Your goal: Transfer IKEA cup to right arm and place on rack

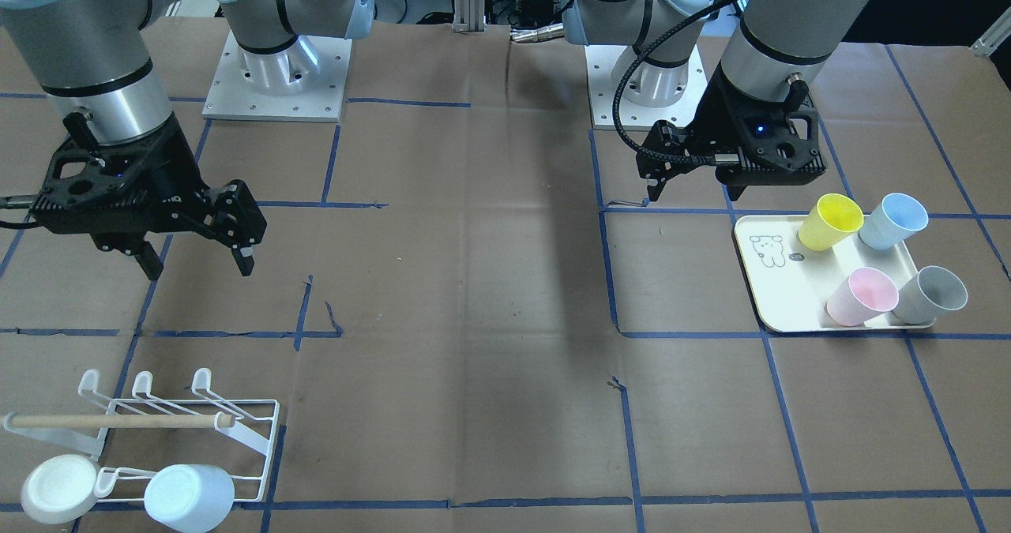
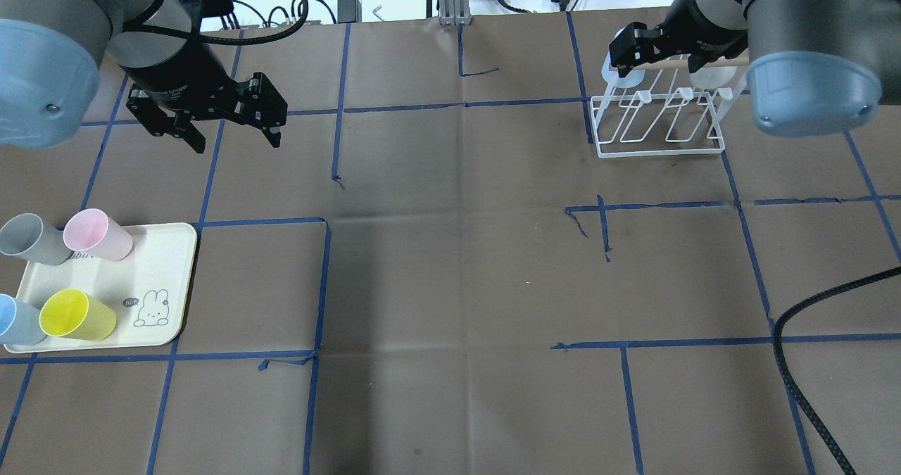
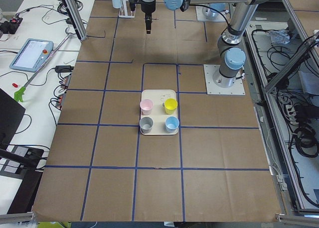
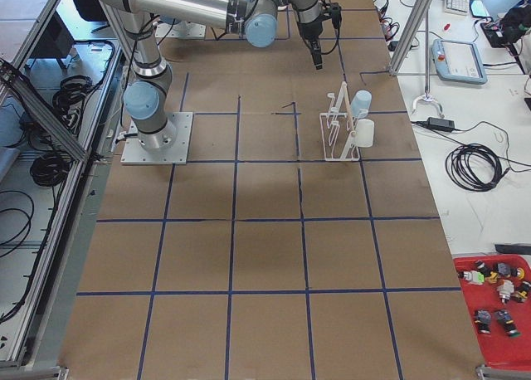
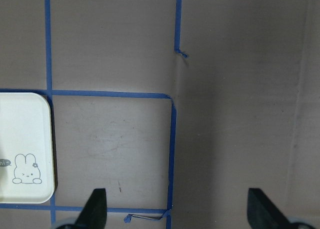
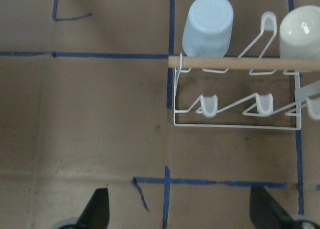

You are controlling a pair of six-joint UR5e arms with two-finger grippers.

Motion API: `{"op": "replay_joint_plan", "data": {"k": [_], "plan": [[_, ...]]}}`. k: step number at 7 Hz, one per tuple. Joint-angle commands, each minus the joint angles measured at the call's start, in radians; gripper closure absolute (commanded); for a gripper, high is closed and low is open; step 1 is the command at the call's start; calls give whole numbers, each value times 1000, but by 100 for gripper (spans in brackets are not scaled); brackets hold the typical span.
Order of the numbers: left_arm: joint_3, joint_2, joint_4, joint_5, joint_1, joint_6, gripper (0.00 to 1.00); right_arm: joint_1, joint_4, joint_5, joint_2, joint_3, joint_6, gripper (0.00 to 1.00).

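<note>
The left pincer point(image 2: 236, 141) and right pincer point(image 1: 197, 264) both stand wide and empty. The cups point(image 1: 861, 296) stand close together on the tray point(image 1: 778, 296), well apart from the rack point(image 1: 118, 421). Judged risks: a finger may topple a neighbouring cup, and a misaligned handover may drop the cup onto the surface.

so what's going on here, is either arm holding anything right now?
Neither arm holds anything. The left gripper is open and empty over bare table beside the cream rectangular tray with a cartoon animal drawing, which holds four plastic cups: yellow cup, pink cup, grey cup, blue cup. The right gripper is open and empty near the small white wire rack, which carries a pale blue cup and a white cup.
</note>
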Motion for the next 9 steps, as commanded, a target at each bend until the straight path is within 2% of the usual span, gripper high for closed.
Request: {"op": "replay_joint_plan", "data": {"k": [1, 2, 3, 5, 6, 9], "plan": [[10, -6, -1, 1, -22, 9, 0, 5, 202, 0, -40, -2, 10, 0], [11, -8, 0, 1, -22, 46, 0, 5, 203, 0, -40, -2, 10, 0], [13, -10, 0, 1, -22, 63, 0, 25, 326, -29, -68, -3, 57, 0], [8, -7, 0, 1, -20, 64, 0, 36, 353, -40, -89, -24, 56, 0], [8, -7, 0, 1, -20, 64, 0, 39, 463, -60, -83, -120, 56, 0], [5, -2, 0, 1, -20, 64, 0, 65, 467, -60, -78, -141, 151, 0]]}}
